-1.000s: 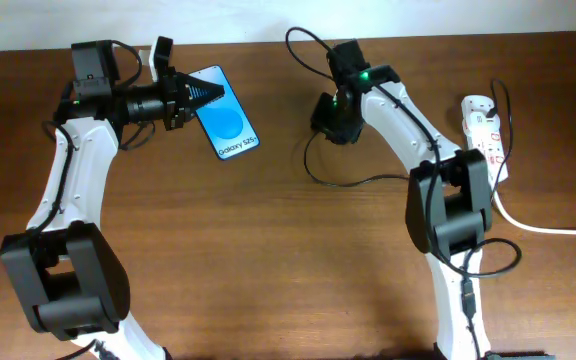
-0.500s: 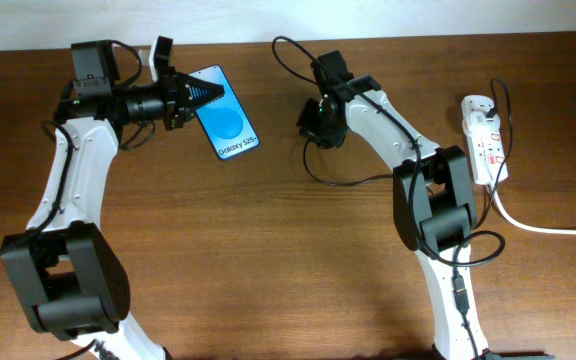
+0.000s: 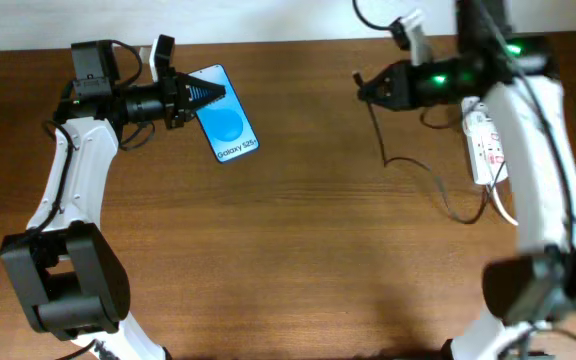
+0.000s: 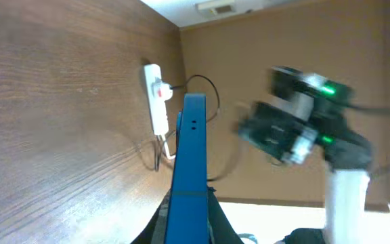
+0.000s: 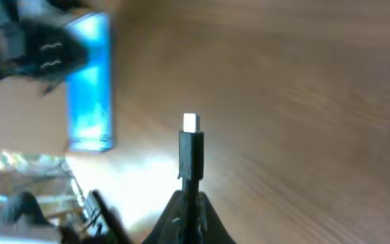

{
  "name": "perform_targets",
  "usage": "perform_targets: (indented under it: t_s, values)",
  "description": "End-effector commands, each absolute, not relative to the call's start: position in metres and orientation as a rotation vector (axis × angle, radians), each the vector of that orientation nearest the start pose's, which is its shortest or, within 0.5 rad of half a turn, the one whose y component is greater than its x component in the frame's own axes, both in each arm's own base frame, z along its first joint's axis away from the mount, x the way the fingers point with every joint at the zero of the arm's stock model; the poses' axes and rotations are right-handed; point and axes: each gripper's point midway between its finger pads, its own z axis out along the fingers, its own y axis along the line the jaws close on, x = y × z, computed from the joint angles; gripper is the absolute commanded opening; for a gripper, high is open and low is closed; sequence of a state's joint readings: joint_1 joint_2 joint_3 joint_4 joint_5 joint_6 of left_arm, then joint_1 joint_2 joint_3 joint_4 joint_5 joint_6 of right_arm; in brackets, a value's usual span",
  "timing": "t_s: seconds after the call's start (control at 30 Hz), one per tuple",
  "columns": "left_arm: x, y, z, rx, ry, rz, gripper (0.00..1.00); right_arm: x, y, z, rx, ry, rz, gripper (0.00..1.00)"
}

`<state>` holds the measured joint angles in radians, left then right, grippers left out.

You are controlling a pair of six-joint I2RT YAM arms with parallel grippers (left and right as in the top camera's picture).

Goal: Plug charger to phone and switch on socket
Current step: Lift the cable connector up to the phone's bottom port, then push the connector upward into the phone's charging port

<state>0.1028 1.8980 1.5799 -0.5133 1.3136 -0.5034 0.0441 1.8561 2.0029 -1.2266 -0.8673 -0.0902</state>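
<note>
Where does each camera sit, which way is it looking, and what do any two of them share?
Overhead: fixed above, looking down at the table; both arms show, the left gripper holding the phone, the right gripper holding the charger.
Left wrist: looks along its fingers and the phone's edge toward the socket and right arm.
Right wrist: looks past its fingers and the charger's tip toward the phone.
Shared: all three show the phone; the wrist views face each other.

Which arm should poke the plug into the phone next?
Right: the right gripper pinches the charger, tip not yet facing the phone, which the left gripper holds.
</note>
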Motion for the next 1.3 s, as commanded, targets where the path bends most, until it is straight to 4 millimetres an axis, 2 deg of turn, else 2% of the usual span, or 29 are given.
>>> perform_targets:
  t_s: [0.0,0.1,0.17,0.23,0.3,0.33,0.37,0.4,0.43,0.47,0.57,0.63,0.7,0.8,0.9,1.03,1.17,1.27]
  values:
    - [0.432,-0.129,0.286,0.126,2.099,-1.865,0.0,0.362,0.143,0.354,-0.569,2.252,1.113,0.04]
    - [0.423,-0.131,0.295,0.174,2.061,-1.945,0.0,0.313,0.133,0.382,-0.529,2.259,1.113,0.04]
    - [0.417,-0.132,0.301,0.212,2.03,-1.996,0.0,0.274,0.127,0.392,-0.519,2.288,1.096,0.04]
    - [0.416,-0.133,0.302,0.225,2.025,-2.0,0.0,0.248,0.129,0.393,-0.549,2.313,1.126,0.04]
    - [0.412,-0.145,0.302,0.254,2.033,-2.017,0.0,0.235,0.15,0.389,-0.612,2.271,1.26,0.04]
    - [0.41,-0.151,0.302,0.269,2.037,-2.025,0.0,0.234,0.161,0.38,-0.645,2.251,1.337,0.04]
    - [0.408,-0.156,0.302,0.282,2.041,-2.033,0.0,0.244,0.171,0.359,-0.607,2.261,1.434,0.04]
    - [0.407,-0.158,0.302,0.288,2.042,-2.036,0.0,0.254,0.177,0.338,-0.56,2.293,1.468,0.05]
    - [0.407,-0.158,0.302,0.288,2.043,-2.037,0.0,0.266,0.187,0.309,-0.504,2.326,1.511,0.05]
    - [0.408,-0.158,0.301,0.276,2.05,-2.034,0.0,0.272,0.194,0.291,-0.474,2.341,1.531,0.05]
    - [0.414,-0.157,0.295,0.229,2.087,-1.987,0.0,0.283,0.221,0.264,-0.446,2.384,1.473,0.04]
    - [0.422,-0.154,0.29,0.138,2.132,-1.959,0.0,0.291,0.248,0.262,-0.433,2.375,1.438,0.04]
    - [0.431,-0.15,0.3,0.104,2.122,-1.969,0.0,0.291,0.275,0.266,-0.458,2.343,1.443,0.04]
    - [0.443,-0.15,0.32,0.134,2.073,-1.957,0.0,0.295,0.299,0.274,-0.432,2.306,1.448,0.04]
    - [0.448,-0.15,0.338,0.093,2.065,-1.991,0.0,0.297,0.305,0.279,-0.43,2.278,1.456,0.04]
    - [0.448,-0.15,0.338,0.056,2.081,-2.014,0.0,0.302,0.304,0.279,-0.429,2.261,1.42,0.04]
    - [0.449,-0.15,0.338,0.05,2.08,-2.01,0.0,0.299,0.318,0.279,-0.473,2.23,1.36,0.04]
    - [0.449,-0.15,0.338,0.055,2.078,-2.007,0.0,0.301,0.318,0.283,-0.503,2.195,1.338,0.04]
